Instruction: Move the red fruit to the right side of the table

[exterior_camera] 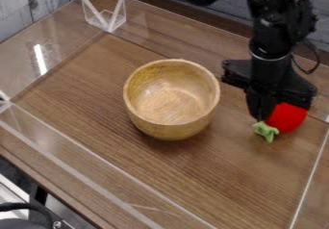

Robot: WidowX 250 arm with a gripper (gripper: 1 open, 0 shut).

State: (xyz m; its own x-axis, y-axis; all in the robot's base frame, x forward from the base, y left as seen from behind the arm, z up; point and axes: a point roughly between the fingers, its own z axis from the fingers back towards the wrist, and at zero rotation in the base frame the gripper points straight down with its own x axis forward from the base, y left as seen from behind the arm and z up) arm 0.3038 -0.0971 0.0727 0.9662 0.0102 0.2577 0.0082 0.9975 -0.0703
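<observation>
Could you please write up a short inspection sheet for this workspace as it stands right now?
Surface: wood-grain table, clear acrylic walls around it.
Job's things: red fruit lying near the right wall, green stem end toward the front.
Clutter: empty wooden bowl left of the fruit, apart from it.
Grippers: gripper pointing down at the fruit's left side, shut; grip unclear.
Cables: dark cable loop at the arm's top.
Surroundings: pale wall behind; dark equipment with a black cable and a metal frame beyond the table at the lower left.

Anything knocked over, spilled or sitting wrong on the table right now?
Nothing stands out. The wooden bowl sits upright and empty near the middle of the table. The red fruit lies on its side near the right wall, green stem toward the front, with the gripper down against it. No spill or damage shows.
</observation>
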